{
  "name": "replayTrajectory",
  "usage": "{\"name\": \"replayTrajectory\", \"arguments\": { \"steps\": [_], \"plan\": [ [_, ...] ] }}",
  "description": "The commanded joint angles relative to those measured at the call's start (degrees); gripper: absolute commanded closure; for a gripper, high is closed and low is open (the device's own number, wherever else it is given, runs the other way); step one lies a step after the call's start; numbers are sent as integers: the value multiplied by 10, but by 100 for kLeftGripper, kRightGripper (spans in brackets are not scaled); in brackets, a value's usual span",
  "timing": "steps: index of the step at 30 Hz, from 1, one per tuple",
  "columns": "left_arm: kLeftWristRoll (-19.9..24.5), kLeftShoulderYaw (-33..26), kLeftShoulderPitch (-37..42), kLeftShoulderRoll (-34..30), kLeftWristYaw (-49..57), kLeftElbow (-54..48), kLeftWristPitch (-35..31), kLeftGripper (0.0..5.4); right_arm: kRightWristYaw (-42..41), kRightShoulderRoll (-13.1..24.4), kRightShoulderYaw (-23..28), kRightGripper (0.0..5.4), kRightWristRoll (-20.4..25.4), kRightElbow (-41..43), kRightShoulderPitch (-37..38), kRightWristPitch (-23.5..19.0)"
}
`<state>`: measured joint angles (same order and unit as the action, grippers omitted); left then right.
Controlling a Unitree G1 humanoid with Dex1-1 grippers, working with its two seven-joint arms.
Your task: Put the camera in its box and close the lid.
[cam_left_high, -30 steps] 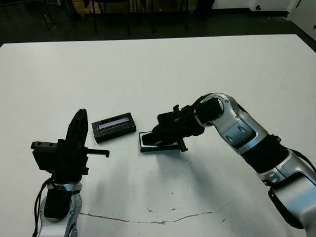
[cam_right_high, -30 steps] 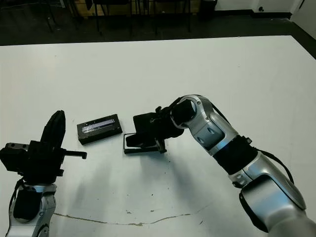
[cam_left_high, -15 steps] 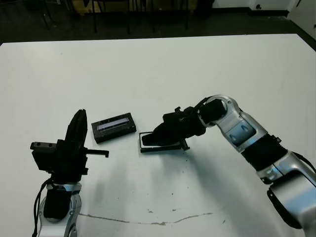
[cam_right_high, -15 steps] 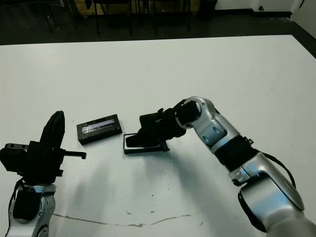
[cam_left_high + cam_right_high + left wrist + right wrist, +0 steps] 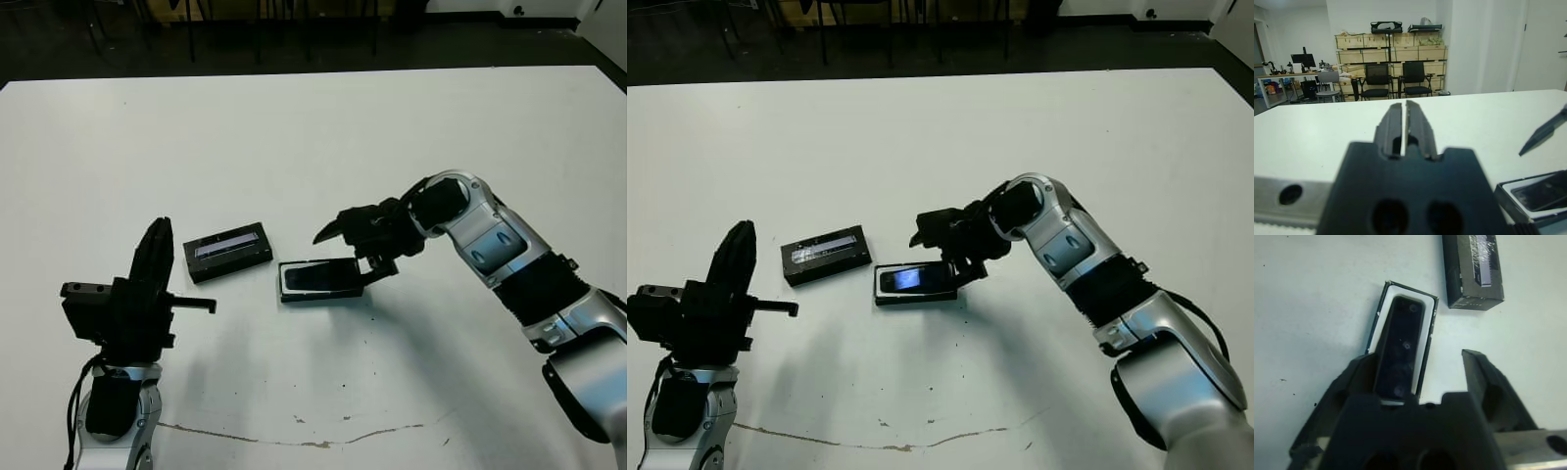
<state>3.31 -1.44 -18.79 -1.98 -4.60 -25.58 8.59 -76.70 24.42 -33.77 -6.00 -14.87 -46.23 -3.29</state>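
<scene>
The camera (image 5: 318, 277), flat and black with a pale bluish window, lies inside the box (image 5: 282, 285), a shallow black tray with a white lining, near the table's middle. My right gripper (image 5: 345, 257) hovers just right of and above the box, open, with nothing between its fingers. In the right wrist view the camera (image 5: 1400, 345) fills the box (image 5: 1382, 308) between the spread fingers (image 5: 1484, 377). The lid (image 5: 227, 252), a black slab with a silvery-blue strip, lies on the table left of the box. My left gripper (image 5: 163, 225) is shut and empty, raised at the near left.
A thin crack line (image 5: 294, 431) runs across the table (image 5: 313, 137) near its front edge. Chairs and stacked crates (image 5: 1391, 46) stand beyond the table's far side.
My right gripper has drawn back to the right from over the box and opened. The camera now shows lying in the box. The left arm has not moved.
</scene>
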Motion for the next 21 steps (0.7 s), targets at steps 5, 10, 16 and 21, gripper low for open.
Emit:
{"name": "replayTrajectory", "arguments": {
  "steps": [5,10,16,21],
  "plan": [
    [-2,-4,-30,-7,-3,10,-5,540,-5,17,1,31,-8,7,31,-3],
    [0,-2,-31,-7,-6,7,-9,540,0,17,16,2,-4,6,32,-4],
    [-1,-2,-32,-7,-7,2,-14,540,2,21,50,2,9,1,17,-13],
    [1,-3,-32,-6,-7,1,-17,540,-10,30,116,2,74,16,12,-71]
  ]
}}
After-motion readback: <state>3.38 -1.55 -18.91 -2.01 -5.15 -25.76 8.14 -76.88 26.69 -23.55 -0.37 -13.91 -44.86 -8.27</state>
